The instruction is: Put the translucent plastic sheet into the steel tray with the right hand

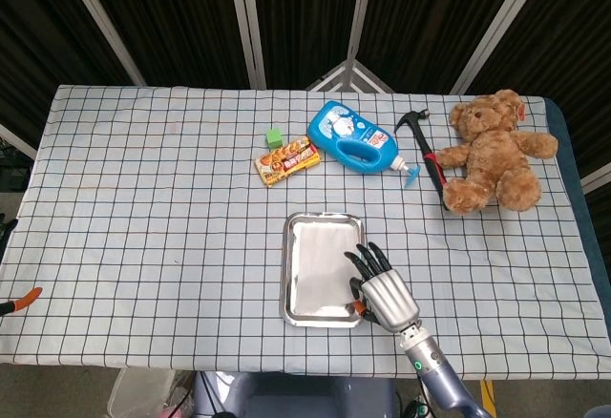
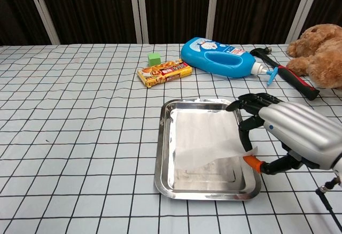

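The steel tray [image 1: 285, 280] [image 2: 161, 154] lies on the checked cloth near the table's front edge. The translucent plastic sheet [image 1: 318, 270] [image 2: 206, 138] lies mostly inside it, with its near right corner lifted above the rim. My right hand [image 1: 385, 291] [image 2: 293, 132] hovers over the tray's right edge and pinches that corner between the orange-tipped thumb and a finger. Of my left hand only an orange fingertip [image 1: 26, 297] shows at the far left edge of the head view.
At the back stand a blue detergent bottle [image 1: 355, 138] [image 2: 219, 64], a snack box [image 1: 286, 160] [image 2: 164, 72] and a green cube [image 1: 274, 136] [image 2: 154, 59]. A hammer [image 1: 426, 153] and a teddy bear [image 1: 495, 151] lie at the back right.
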